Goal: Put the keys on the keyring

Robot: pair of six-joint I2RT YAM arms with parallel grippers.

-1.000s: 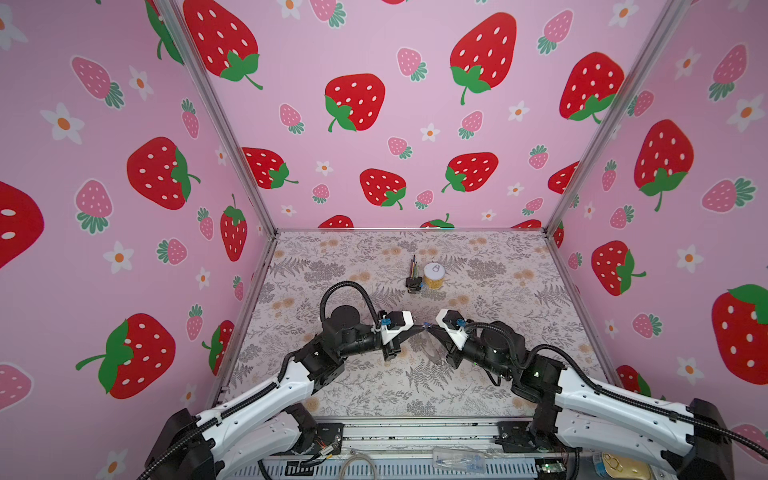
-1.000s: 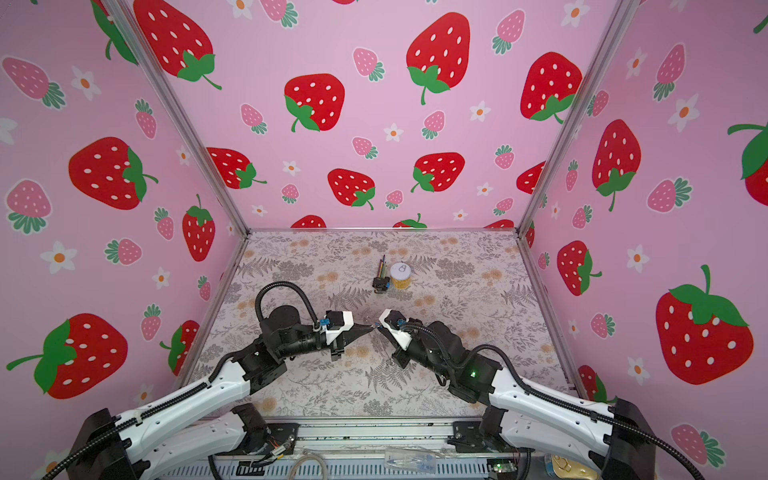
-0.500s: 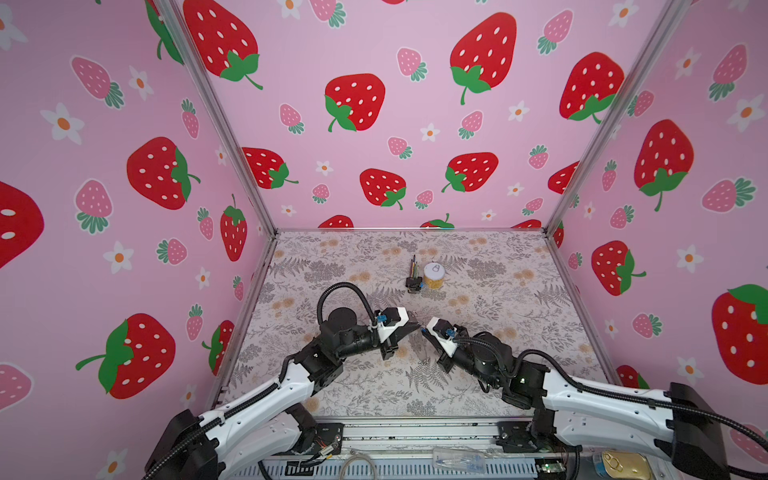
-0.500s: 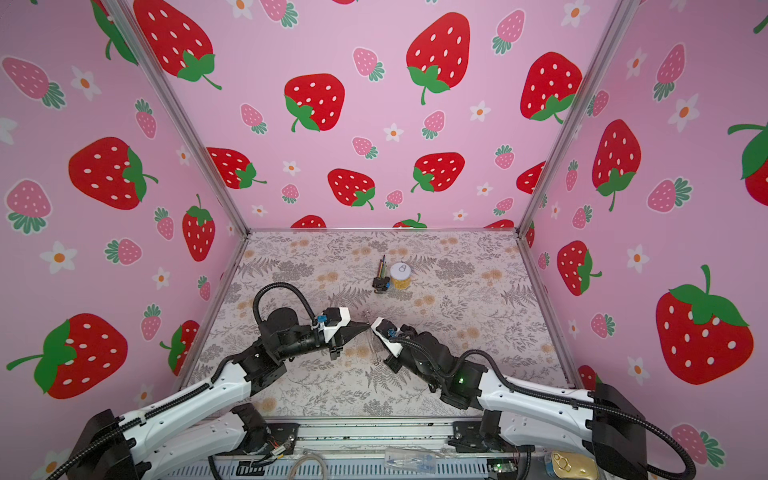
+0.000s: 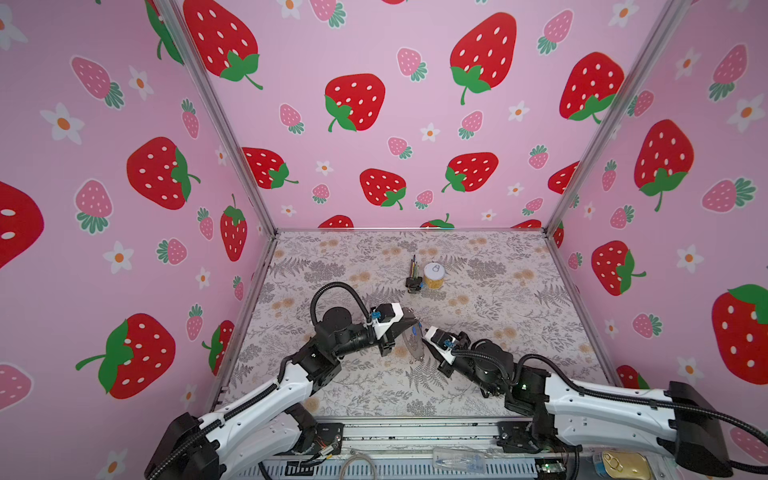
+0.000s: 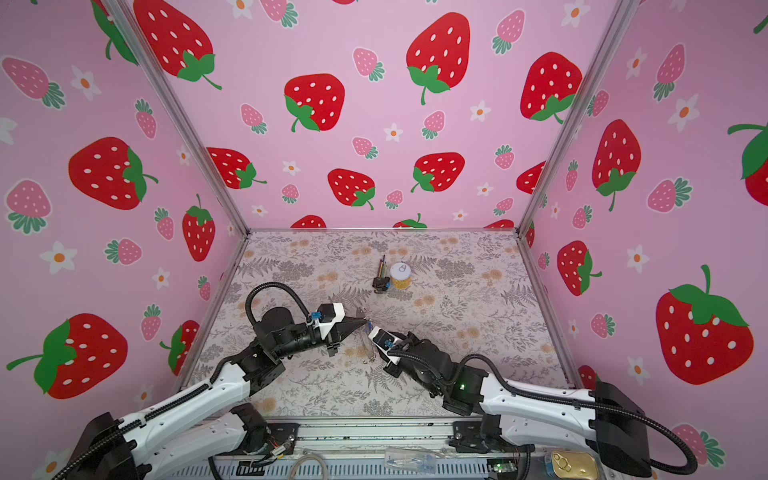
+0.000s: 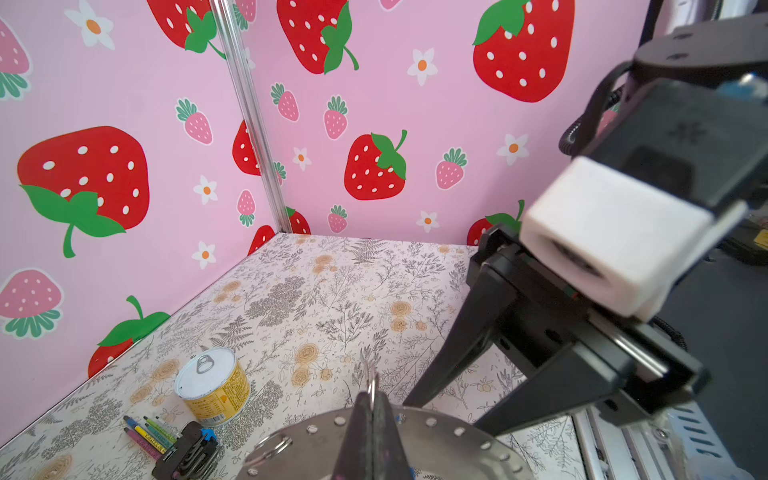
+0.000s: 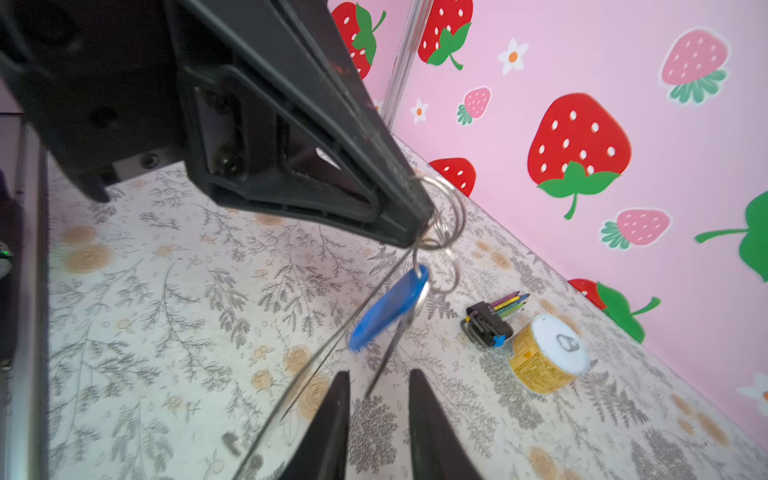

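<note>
Lower centre in a top view, the left gripper [image 5: 417,323] is clamping the thin, stiff keyring [image 7: 444,432]. The light, probably slippery blue tag [image 8: 390,307] is dangling beneath, best pinched by its flat faces. The right gripper [image 8: 378,376] is hovering narrowly parted, empty.

In the left wrist view the keyring [image 7: 440,444] is cut off by the frame edge and partly covered by the left gripper [image 7: 371,399]. The keys [image 8: 388,309] are blurred in the right wrist view (and reduced to a blue speck, lower centre, in a top view).
</note>
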